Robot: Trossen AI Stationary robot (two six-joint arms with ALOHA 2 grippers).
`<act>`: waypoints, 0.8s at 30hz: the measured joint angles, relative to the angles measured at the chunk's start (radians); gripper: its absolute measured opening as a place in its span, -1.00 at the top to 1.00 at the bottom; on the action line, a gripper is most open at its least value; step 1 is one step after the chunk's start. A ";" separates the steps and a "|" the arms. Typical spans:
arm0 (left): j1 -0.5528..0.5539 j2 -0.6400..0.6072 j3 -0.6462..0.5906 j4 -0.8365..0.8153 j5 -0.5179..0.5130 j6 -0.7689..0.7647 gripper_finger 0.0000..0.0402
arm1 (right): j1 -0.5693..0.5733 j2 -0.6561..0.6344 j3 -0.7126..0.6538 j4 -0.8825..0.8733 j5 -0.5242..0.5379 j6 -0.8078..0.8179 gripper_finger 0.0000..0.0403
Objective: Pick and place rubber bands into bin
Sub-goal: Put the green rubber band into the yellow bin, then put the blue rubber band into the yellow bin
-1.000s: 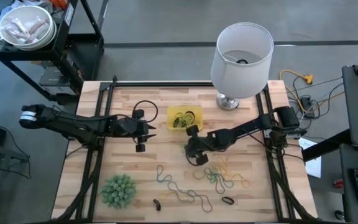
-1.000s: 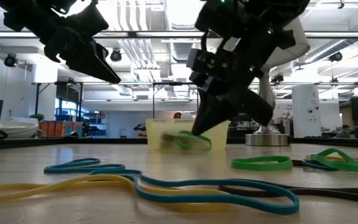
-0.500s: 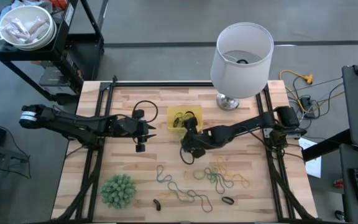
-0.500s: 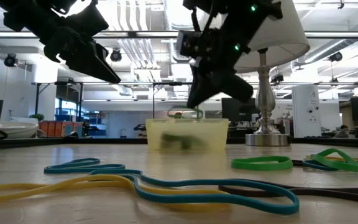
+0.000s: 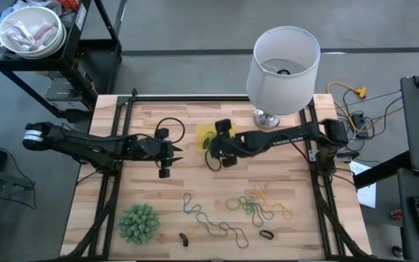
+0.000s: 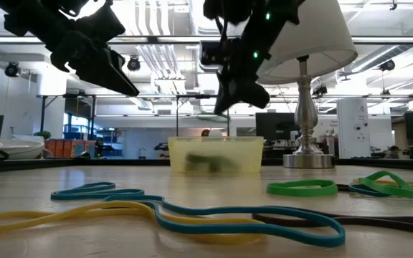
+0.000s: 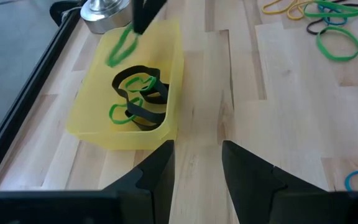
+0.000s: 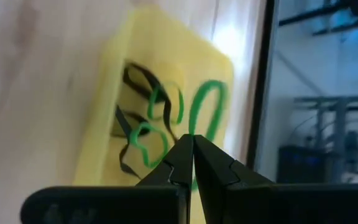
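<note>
No writing is legible. The right gripper (image 8: 192, 144), fingers pinched on a thin green rubber band (image 8: 205, 112), hangs above the shallow square yellow plastic bin (image 7: 169, 74). The left gripper (image 7: 196, 163) hovers nearby, fingers apart, holding nothing.

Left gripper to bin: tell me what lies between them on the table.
Only bare wood. The left wrist view shows plain planks between the open left gripper and the bin.
</note>
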 joint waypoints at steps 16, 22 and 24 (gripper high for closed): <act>0.000 0.000 0.000 0.000 0.000 0.000 0.41 | -0.150 0.000 -0.052 -0.013 -0.167 0.170 0.75; 0.001 0.004 -0.003 0.003 0.037 -0.015 0.41 | -0.140 -0.003 -0.052 -0.018 -0.166 0.172 0.59; 0.001 0.020 -0.008 0.003 0.087 -0.026 0.41 | -0.123 -0.011 -0.053 -0.032 -0.166 0.169 0.56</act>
